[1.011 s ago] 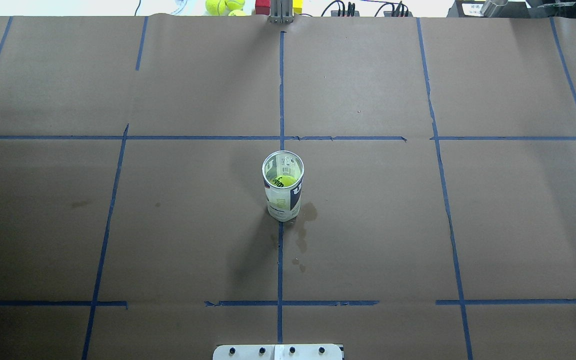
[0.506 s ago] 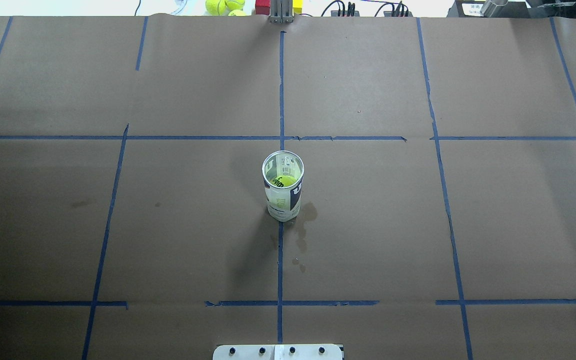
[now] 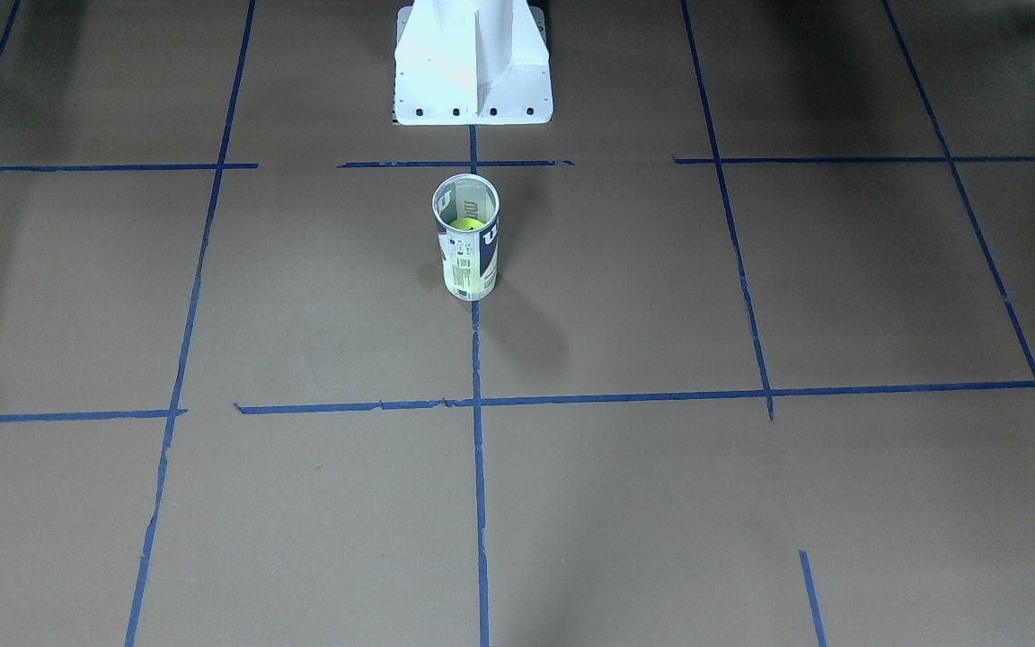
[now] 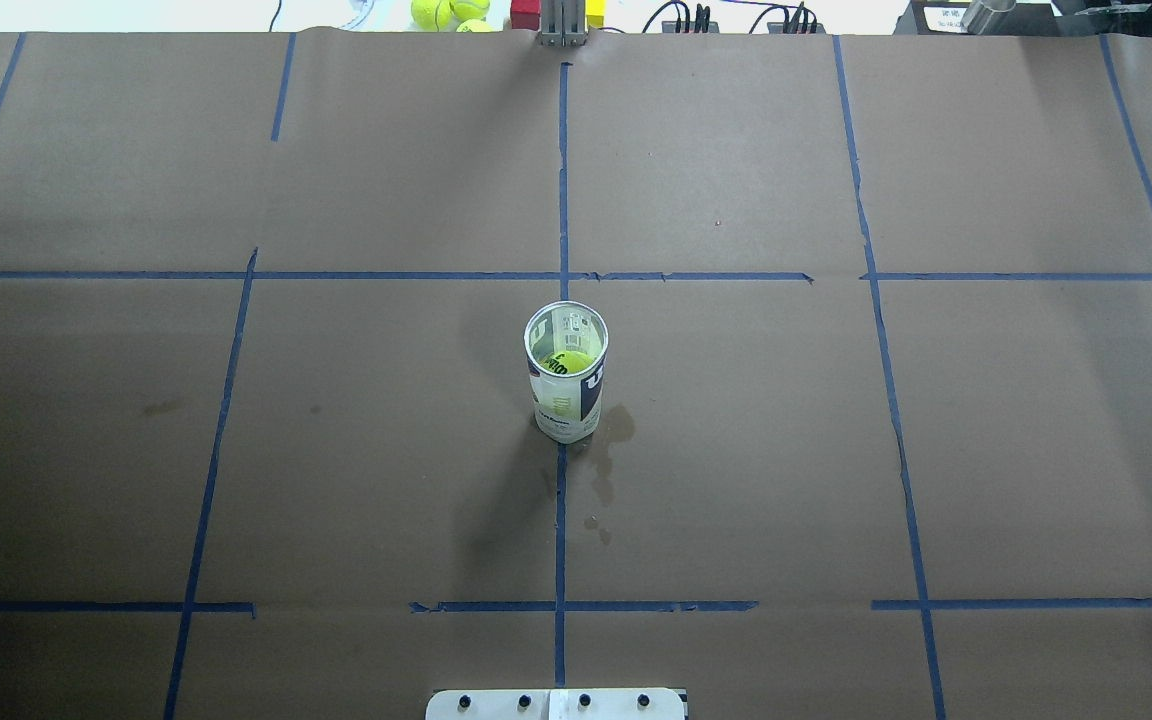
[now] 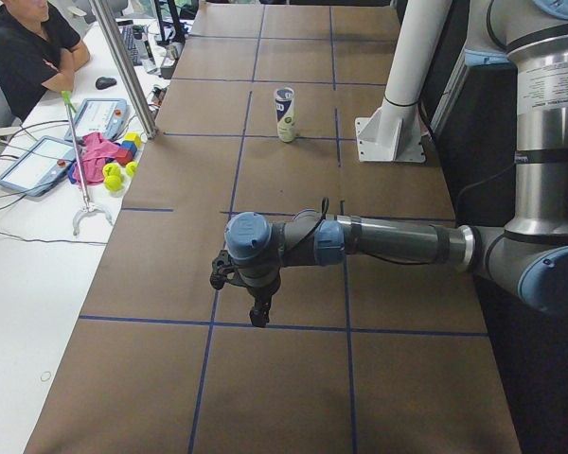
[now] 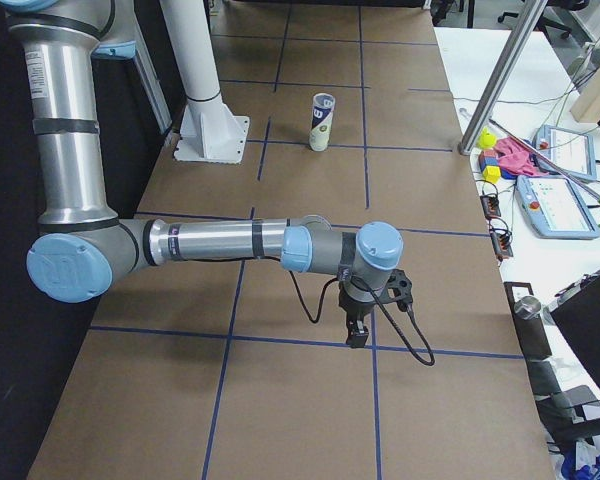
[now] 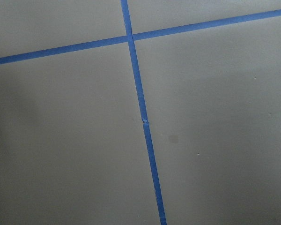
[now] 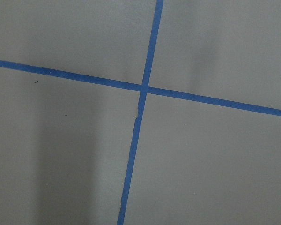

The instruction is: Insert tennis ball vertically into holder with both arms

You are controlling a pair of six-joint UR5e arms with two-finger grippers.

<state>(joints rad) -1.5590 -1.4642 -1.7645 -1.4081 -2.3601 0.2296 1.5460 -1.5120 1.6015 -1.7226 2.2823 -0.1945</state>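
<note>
**Position of task items.** The holder (image 4: 565, 385) stands upright on the table (image 4: 836, 450), with its base on the central blue tape line (image 4: 561, 200) and its silver rim open upward. The tennis ball (image 4: 569, 361) sits inside the holder, below the rim. It is visible through the mouth from the overhead and front-facing views.

**Edges and room.** The holder is near the table's middle, between the white robot base (image 3: 473, 63) and the cross tape line beyond it, and well apart from every table edge. A dark stain (image 4: 616, 425) lies on the paper just beside its foot. Spare tennis balls (image 4: 431, 12), a red block (image 4: 526, 12) and a yellow block (image 4: 596, 14) sit beyond the far edge.

The left arm (image 5: 398, 241) reaches out low over the table's left end, well apart from the holder, with its tool pointing down near a tape line. The right arm (image 6: 220, 240) does likewise over the right end. Each wrist camera shows only brown paper and a tape crossing.

**Jaws.** The left jaws and right jaws appear only in the side views. I cannot tell how far either pair is parted. Nothing is seen held in them.

**Markings.** The holder's label is navy and white. Part of a large white letter shows on the navy panel, and the small print is too fine to read. The ball carries dark print, which is illegible.
</note>
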